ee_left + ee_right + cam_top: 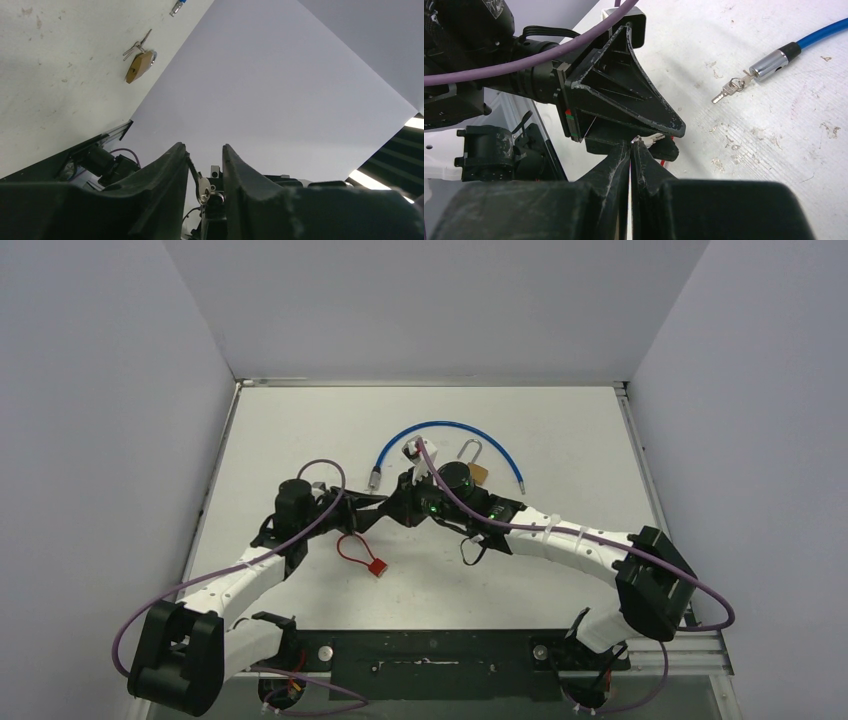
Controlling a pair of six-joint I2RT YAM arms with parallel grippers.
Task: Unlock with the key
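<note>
My two grippers meet tip to tip over the middle of the white table [600,430]. My right gripper [630,145] is pinched nearly together, and a sliver of silver metal pokes out right at its tips. In the left wrist view that metal is the key [202,187]. It stands up, with a small ring beside it, in the narrow gap of my left gripper [204,146]. The fingers there are drawn in close on either side, but I cannot tell whether they press on the key.

The brass padlock [139,66] lies flat on the table beyond both grippers, well apart from the key. Its silver shackle [468,450] is swung up, and a few small keys [137,47] lie against it. Any stamp on the brass is too small to read.

A blue cable lock [450,426] arcs behind the padlock. Its metal end barrel [769,64] lies on the scuffed surface with another pair of keys [728,91] at its mouth. A red padlock with a red cable shackle lies near my left arm, and any lettering on it is unreadable.
</note>
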